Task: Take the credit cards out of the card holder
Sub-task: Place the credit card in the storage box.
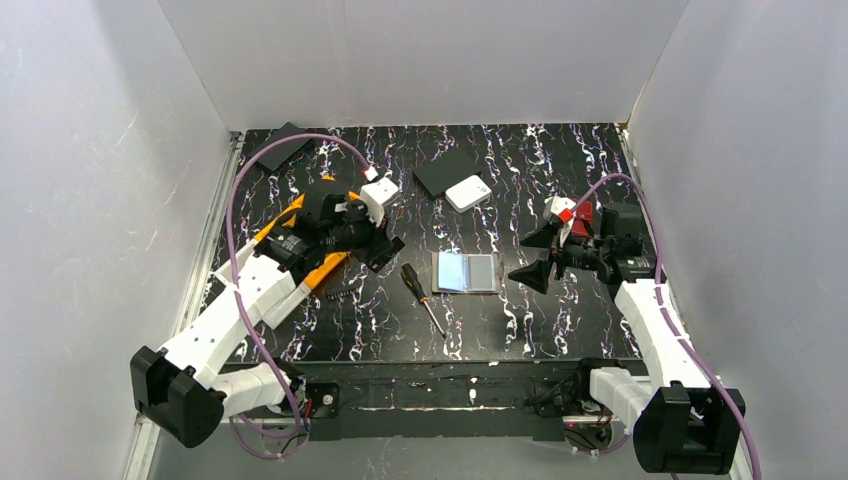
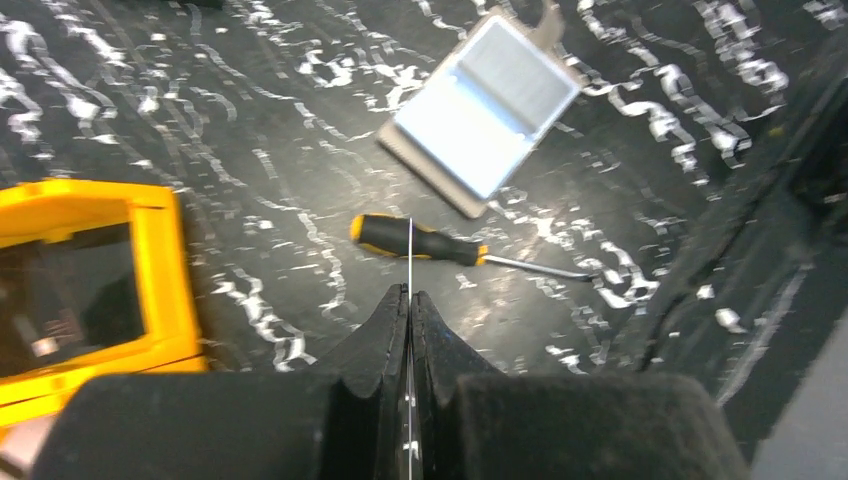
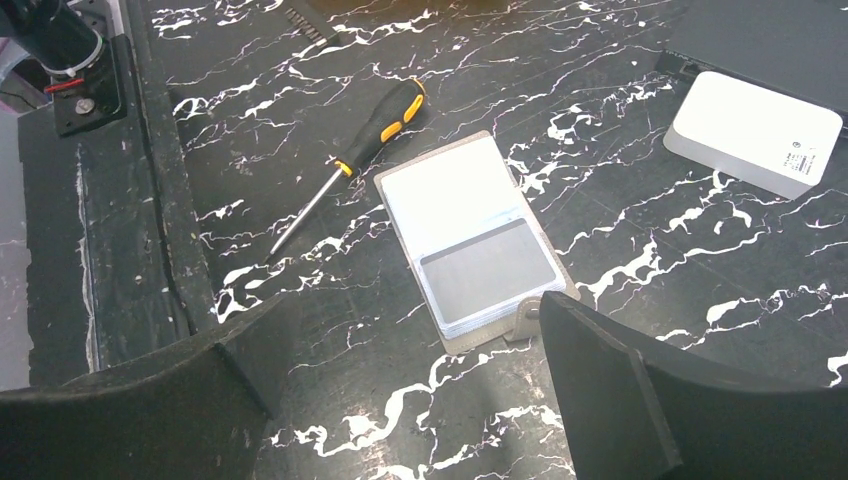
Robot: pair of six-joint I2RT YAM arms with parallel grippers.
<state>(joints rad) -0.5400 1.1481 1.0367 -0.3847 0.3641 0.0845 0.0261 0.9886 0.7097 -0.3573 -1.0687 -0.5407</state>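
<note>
The card holder [image 1: 466,272] lies open and flat mid-table, with a taupe rim and a snap tab [image 3: 522,322]. A pale blue plastic sleeve [image 3: 445,190] shows in one half and a grey one [image 3: 485,270] in the other. My right gripper [image 1: 540,255] hovers open just right of the holder, its jaws wide apart [image 3: 403,303] and nothing between them. My left gripper [image 1: 385,250] sits left of the holder, beyond the screwdriver. It is shut [image 2: 410,292] on a thin pale card seen edge-on, which sticks out past the tips.
A black-and-yellow screwdriver [image 1: 420,295] lies between the left gripper and the holder. A white square box [image 1: 467,193] and a flat black rectangle [image 1: 445,170] sit behind it, another black rectangle [image 1: 285,145] at the back left. A yellow case [image 2: 90,280] lies under the left arm.
</note>
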